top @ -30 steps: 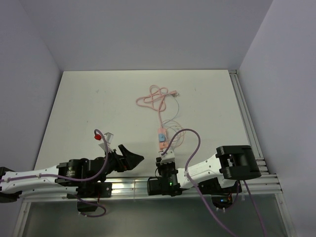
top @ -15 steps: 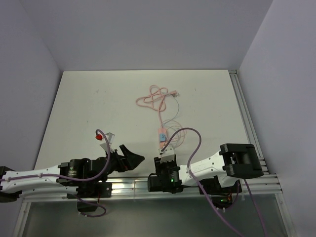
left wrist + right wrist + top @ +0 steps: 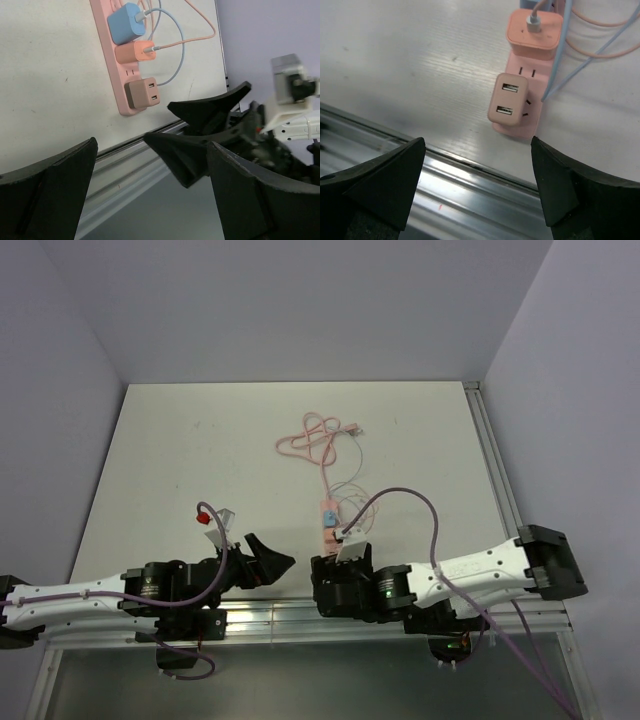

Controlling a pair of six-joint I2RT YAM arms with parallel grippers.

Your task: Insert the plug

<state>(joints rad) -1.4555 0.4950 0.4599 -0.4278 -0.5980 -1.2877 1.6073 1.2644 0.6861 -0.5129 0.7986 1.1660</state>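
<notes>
Plug: tan two-port charger [image 3: 507, 98] in pink power strip's [image 3: 532, 75] near end, ports up, lengthwise along it.
Change: right gripper [image 3: 477, 150] has let go, fingers wide.
Left gripper [image 3: 272, 562]: spread, empty.

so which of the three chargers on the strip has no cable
The brown two-port charger at the strip's end; the orange charger and blue charger carry cables.

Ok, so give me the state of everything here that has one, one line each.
Left end effector: open, empty.
Right end effector: open, empty.
Power strip: three chargers plugged in.
Blue charger: plugged in, cable attached.
Orange charger: plugged in, cable attached.
Beige charger: plugged in, both USB ports empty.
Pink cable: lying in loose loops.
</notes>
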